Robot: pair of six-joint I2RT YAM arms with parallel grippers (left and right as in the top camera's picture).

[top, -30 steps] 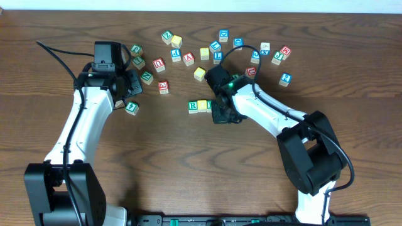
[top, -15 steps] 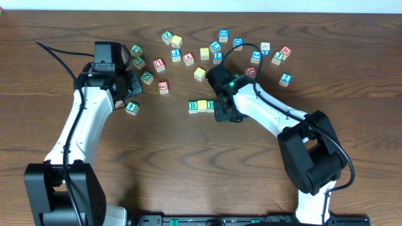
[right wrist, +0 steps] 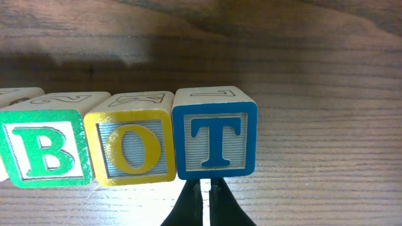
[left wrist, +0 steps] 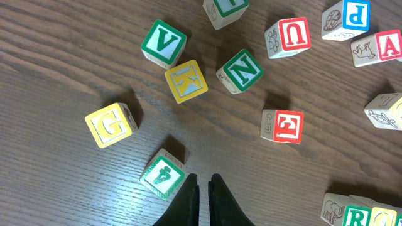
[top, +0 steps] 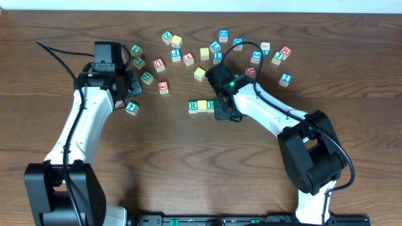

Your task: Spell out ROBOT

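Observation:
A row of cubes lies mid-table. In the overhead view I see the green R [top: 193, 106], a yellow cube [top: 202, 105] and the green B [top: 211, 105]. The rest of the row is hidden under my right gripper [top: 224, 112]. The right wrist view shows green B [right wrist: 41, 147], yellow O [right wrist: 130, 147] and blue T [right wrist: 215, 141] side by side. My right gripper [right wrist: 205, 191] is shut and empty, its tips at the T's near edge. My left gripper [top: 127, 93] is shut and empty, its tips [left wrist: 203, 187] beside a green 4 cube [left wrist: 163, 174].
Loose cubes lie across the back of the table: red A [top: 188, 58], a yellow cube [top: 200, 73] and blue cubes [top: 223, 35]. Near the left gripper are green V [left wrist: 163, 43], yellow K [left wrist: 186, 80], yellow G [left wrist: 112, 124], green N [left wrist: 242, 70] and red E [left wrist: 284, 125].
My right gripper has shifted a little toward the back of the table, uncovering more of the green B in the overhead view. The left arm has not moved.

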